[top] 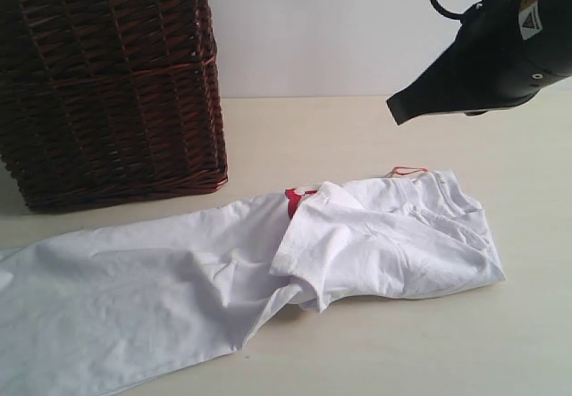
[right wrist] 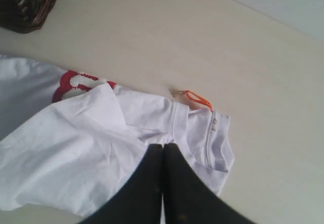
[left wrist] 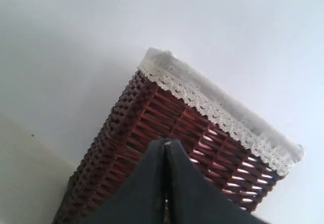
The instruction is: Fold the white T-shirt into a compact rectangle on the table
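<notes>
Spread partly folded across the table (top: 357,137), beside the wicker basket (top: 116,83): the white T-shirt (top: 384,235). Visible from the left wrist only: left gripper (left wrist: 164,143), jaws pressed together, empty, pointing at the basket. Hanging above the shirt, angled downward: right gripper (top: 396,108), likewise closed, empty.

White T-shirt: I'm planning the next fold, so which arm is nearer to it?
Right. The right fingers, shut, hang over the collar end of the white T-shirt, clear of the cloth. The left fingers point at the wicker basket, with no shirt in that wrist view.
</notes>
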You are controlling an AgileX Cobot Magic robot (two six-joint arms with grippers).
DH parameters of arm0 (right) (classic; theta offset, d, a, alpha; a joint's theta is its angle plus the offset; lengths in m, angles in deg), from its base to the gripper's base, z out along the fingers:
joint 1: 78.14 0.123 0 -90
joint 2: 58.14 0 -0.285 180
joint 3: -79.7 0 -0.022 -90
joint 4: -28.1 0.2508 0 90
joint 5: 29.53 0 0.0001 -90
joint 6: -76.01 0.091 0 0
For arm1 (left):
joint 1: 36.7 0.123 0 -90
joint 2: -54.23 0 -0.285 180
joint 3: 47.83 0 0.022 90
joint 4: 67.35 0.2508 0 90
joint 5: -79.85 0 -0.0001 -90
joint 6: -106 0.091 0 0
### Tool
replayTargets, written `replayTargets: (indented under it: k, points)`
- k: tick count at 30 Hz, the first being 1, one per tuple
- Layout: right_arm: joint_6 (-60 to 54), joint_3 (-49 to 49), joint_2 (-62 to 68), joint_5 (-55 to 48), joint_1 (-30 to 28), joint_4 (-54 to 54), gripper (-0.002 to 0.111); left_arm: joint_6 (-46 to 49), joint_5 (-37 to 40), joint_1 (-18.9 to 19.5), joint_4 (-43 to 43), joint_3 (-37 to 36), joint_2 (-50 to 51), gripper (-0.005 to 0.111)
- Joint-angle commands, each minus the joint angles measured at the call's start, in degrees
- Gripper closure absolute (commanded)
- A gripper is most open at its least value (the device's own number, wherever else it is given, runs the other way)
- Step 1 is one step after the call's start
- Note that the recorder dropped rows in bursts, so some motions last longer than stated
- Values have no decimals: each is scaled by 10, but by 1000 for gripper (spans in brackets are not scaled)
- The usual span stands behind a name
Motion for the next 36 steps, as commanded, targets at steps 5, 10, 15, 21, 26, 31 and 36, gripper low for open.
replayTargets:
  k: [5, 10, 15, 21, 26, 31, 36]
  points:
    - [-24, 1, -4, -24, -2, 5, 108, -8, 190, -49, 136, 160, 95, 107]
    - [-44, 1, -4, -24, -2, 25, 108, 121, 325, -140, 85, 275, 289, 107]
    - [-94, 1, 8, -38, -2, 60, 108, 213, 401, -209, 22, 338, 487, 107]
    - [-94, -3, 98, -70, -30, 43, 108, 245, 342, -282, -22, 295, 673, 107]
    - [-94, -3, 183, -53, -72, 77, 108, 245, 288, -295, -23, 281, 807, 107]
    - [-94, -3, 251, -16, -99, 76, 108, 247, 288, -295, -17, 281, 891, 107]
    - [-81, -3, 320, 18, -105, 66, 108, 258, 285, -293, -5, 281, 940, 107]
